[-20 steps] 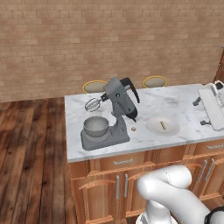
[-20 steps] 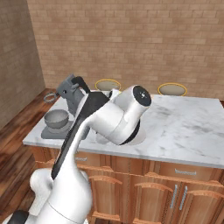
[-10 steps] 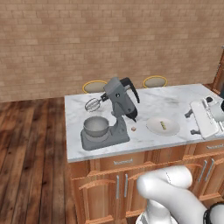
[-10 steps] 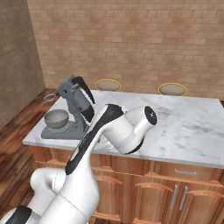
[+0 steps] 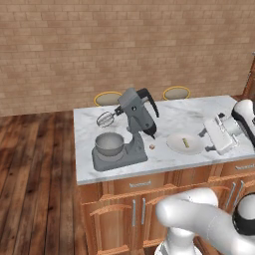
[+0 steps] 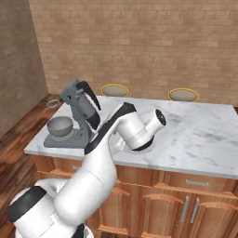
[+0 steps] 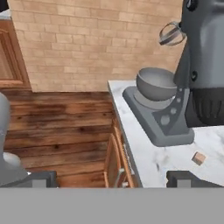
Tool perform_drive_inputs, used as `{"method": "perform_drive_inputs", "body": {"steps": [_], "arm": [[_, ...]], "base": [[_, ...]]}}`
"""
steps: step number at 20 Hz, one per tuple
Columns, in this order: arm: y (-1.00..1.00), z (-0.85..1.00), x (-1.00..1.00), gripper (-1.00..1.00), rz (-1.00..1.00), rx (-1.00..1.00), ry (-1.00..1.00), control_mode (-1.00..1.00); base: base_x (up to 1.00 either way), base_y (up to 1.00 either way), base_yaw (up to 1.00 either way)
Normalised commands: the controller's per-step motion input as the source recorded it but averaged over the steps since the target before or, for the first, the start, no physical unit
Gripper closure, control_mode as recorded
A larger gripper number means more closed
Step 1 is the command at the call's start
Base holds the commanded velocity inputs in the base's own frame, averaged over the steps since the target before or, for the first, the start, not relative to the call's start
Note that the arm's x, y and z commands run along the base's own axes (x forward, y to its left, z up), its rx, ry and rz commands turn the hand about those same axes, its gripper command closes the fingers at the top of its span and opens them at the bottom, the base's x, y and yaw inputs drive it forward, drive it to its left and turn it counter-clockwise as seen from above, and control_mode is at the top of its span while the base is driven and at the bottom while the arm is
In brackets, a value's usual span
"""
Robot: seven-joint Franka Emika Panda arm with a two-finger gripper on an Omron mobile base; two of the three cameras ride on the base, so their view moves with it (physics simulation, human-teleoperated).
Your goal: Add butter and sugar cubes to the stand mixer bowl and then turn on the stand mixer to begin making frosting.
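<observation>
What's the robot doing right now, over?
Hand open, empty, beside the plate. Butter on that plate; stand mixer bowl looks empty, stand mixer head tilted up. Nothing in the way.

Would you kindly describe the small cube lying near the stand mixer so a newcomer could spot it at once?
Start at the marble counter and find the dark grey stand mixer with its metal bowl. Just off the mixer's base, on the side toward the white plate, a tiny tan cube lies alone on the bare marble. Unlike the pale yellow piece beside it, it sits off the plate.
</observation>
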Motion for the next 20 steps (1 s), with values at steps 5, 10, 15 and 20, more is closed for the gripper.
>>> {"method": "perform_drive_inputs", "body": {"steps": [5,10,15,20], "arm": [[0.05,-0.5,0.45,-1.0,0.03,0.25,0.15,-1.0],[0.14,-0.41,0.4,-1.0,0.06,0.26,0.02,-1.0],[0.08,-0.24,0.34,-1.0,0.03,0.13,0.0,-1.0],[0.19,-0.1,0.26,-1.0,0.01,0.02,-0.01,-1.0]], "base": [[0.0,0.0,0.0],[0.0,0.0,0.0],[0.0,0.0,0.0],[0.0,0.0,0.0]]}}
